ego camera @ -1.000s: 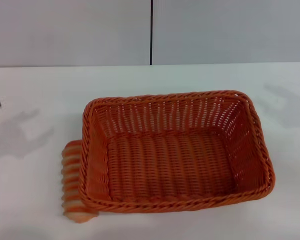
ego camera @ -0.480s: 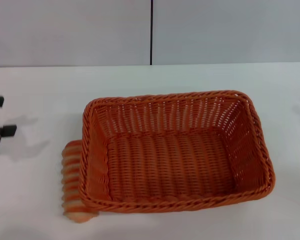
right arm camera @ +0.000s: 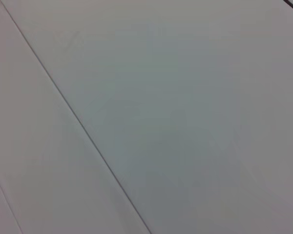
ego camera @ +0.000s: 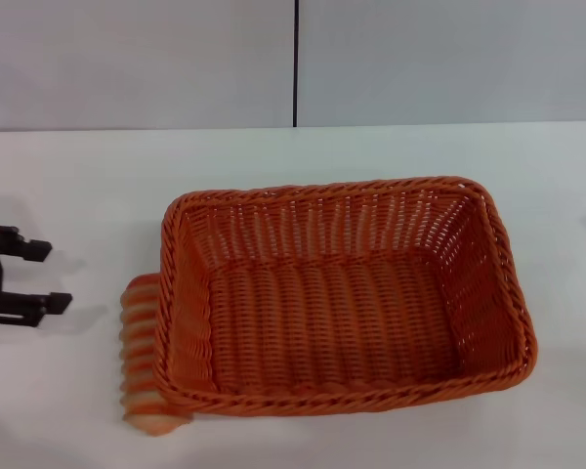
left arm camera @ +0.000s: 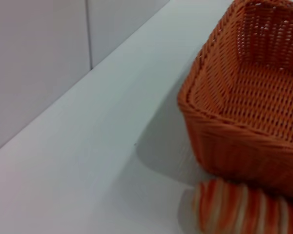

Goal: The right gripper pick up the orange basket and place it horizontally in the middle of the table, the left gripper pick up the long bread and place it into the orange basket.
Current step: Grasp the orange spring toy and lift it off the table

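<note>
**Left gripper lines up on the bread beside the basket**

The orange basket (ego camera: pixel 344 295) sits lengthwise near the middle of the white table (ego camera: pixel 78 176). The long bread (ego camera: pixel 143 354), striped orange and cream, lies on the table against the basket's left wall, partly tucked under its rim. The left gripper (ego camera: pixel 41 276) hovers to the bread's left, its two fingers apart. The right gripper is out of view. A good grasp likely means closing across the loaf's narrow width, clear of the rim.
</note>
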Controlling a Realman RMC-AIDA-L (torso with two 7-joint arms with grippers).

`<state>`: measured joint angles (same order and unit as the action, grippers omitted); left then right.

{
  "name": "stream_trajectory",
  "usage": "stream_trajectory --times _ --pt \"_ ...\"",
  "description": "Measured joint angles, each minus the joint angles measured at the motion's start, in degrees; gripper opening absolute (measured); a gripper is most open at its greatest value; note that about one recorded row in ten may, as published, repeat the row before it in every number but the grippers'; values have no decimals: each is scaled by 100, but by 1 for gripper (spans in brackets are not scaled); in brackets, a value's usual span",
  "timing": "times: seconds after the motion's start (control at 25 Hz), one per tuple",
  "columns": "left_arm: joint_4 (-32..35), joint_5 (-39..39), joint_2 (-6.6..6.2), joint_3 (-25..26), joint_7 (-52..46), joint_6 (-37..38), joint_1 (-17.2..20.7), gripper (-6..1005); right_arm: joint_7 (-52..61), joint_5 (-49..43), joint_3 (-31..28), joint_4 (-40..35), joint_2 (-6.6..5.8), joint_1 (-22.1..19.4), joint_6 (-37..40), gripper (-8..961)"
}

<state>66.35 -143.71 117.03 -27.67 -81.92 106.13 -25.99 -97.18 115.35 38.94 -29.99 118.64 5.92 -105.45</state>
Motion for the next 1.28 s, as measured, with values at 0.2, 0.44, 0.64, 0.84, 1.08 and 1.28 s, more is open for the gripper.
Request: stream_trajectory --times 0.2,0.44,0.64,0.84,1.08,1.28 --pt "-144 50 93 -172 92 -76 39 690 43 16 -9 -18 -20 2 -9 666" --pt "-530 111 100 -405 383 -271 105 690 98 26 -17 22 -6 50 -11 665" --pt "-758 153 118 -770 562 -570 163 689 125 11 33 32 11 63 -11 665" --pt "-1043 223 121 -805 804 -655 115 688 129 29 34 123 26 47 -21 665" --pt "-1175 281 132 -875 921 -673 47 667 129 30 37 173 28 50 -47 665" --pt "-1213 382 134 -890 923 -694 52 641 118 23 27 180 27 37 -54 665"
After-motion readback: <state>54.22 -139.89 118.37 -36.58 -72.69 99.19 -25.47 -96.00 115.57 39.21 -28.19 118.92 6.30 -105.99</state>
